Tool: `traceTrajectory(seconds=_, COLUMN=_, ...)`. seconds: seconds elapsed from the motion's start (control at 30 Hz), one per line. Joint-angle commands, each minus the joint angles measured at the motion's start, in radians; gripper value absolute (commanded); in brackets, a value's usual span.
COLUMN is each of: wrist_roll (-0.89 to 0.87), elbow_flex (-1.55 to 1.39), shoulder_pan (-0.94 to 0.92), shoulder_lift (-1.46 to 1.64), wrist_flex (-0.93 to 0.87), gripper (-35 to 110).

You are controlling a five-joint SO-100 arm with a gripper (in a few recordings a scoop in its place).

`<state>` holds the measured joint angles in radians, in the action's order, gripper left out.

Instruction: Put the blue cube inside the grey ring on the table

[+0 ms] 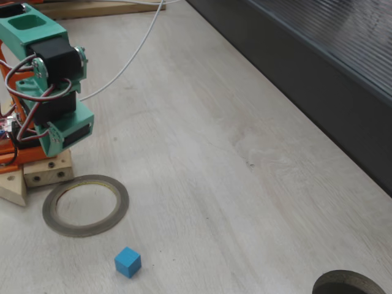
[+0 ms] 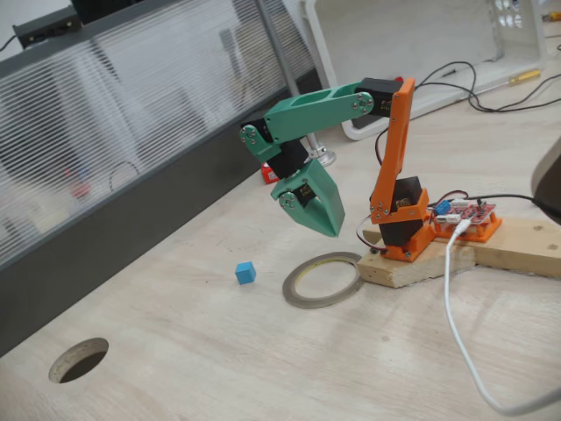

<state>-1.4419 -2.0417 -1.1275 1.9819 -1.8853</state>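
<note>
Blue cube loose on the desk, just outside the grey ring. Probably light, rigid, matte; best pinched across opposite flat faces. Gripper above ring, closed, empty.

Blue cube on the table, beside the grey ring, pincer above ring.

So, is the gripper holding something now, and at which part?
Nothing is held. The gripper hangs closed in the air, and the blue cube lies free on the table.
</note>
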Motion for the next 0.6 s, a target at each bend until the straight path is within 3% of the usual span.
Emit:
traceTrajectory(seconds=0.0, wrist_roll=-0.008, elbow_flex=-0.003, shoulder_pan=-0.012, shoulder_lift=0.018, wrist_flex=-0.014, gripper=0)
traceTrajectory(seconds=0.23, wrist_roll=-0.008, elbow_flex=0.014, shoulder_pan=-0.014, shoulder_lift=0.018, wrist_flex=0.023, gripper=0)
traceTrajectory(seconds=0.57, wrist_roll=-0.014, elbow_flex=0.014, shoulder_pan=-0.015, shoulder_lift=0.018, wrist_flex=0.38, gripper=0)
